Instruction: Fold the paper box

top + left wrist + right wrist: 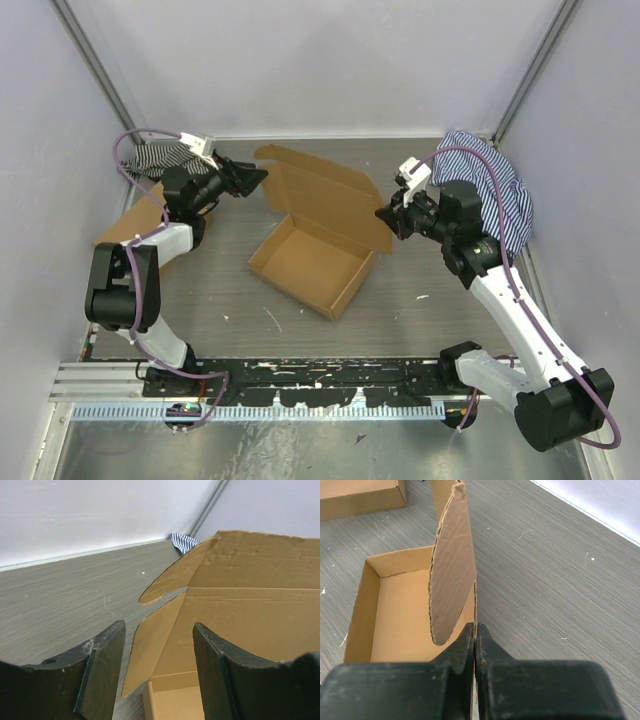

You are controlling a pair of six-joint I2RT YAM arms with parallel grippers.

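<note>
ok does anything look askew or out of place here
The paper box sits diagonal to the table's edges, its lid flap pinched in the right fingers. A blue-striped cloth is bunched against the right wall behind that arm, and a dark-striped cloth lies in the left rear corner. No damage visible.

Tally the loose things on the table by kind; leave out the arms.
Cardboard boxes: 2 (open box, flat box)
Striped cloths: 2 (left cloth, right cloth)
Total: 4
</note>
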